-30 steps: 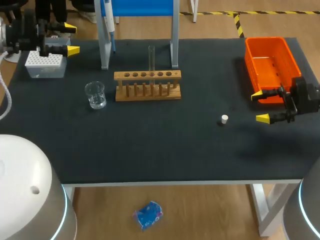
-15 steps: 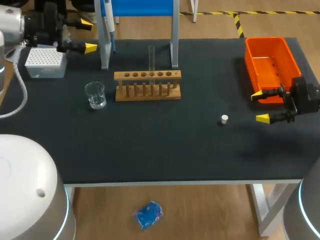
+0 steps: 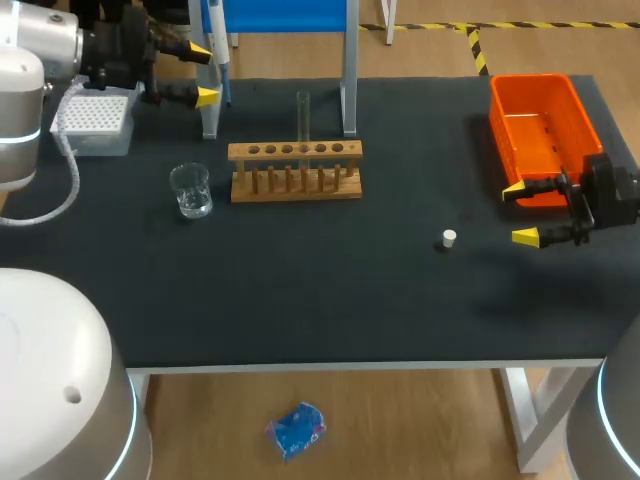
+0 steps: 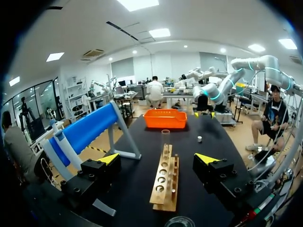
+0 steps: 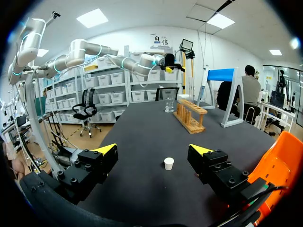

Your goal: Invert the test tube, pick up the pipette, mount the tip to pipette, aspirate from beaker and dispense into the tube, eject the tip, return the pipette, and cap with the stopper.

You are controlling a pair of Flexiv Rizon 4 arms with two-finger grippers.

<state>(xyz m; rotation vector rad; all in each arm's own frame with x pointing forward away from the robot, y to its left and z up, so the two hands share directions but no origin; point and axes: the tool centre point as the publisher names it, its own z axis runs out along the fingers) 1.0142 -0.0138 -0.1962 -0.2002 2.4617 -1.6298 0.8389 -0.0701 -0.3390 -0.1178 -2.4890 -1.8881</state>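
Note:
A clear test tube [image 3: 303,113] stands upright in the wooden rack [image 3: 295,170]; in the left wrist view the test tube [image 4: 165,140] and the rack [image 4: 164,182] lie ahead of and between my open left fingers. My left gripper [image 3: 207,73] [image 4: 158,159] is open at the back left, beside the pipette [image 3: 215,35] [image 4: 60,144] hanging on the blue stand [image 3: 285,12]. The beaker [image 3: 190,190] stands left of the rack, and the tip box [image 3: 95,120] sits at the far left. The white stopper [image 3: 449,238] [image 5: 168,163] lies just ahead of my open right gripper [image 3: 520,212] [image 5: 154,150].
An orange bin [image 3: 540,125] [image 5: 279,165] sits at the back right, close behind my right gripper. The stand's grey legs [image 3: 209,95] rise right by my left fingertips. The rack [image 5: 189,118] and beaker [image 5: 169,105] stand far ahead of the right gripper.
My left arm has swung to the right, from over the tip box to the stand's left leg by the pipette. The right arm has stayed still.

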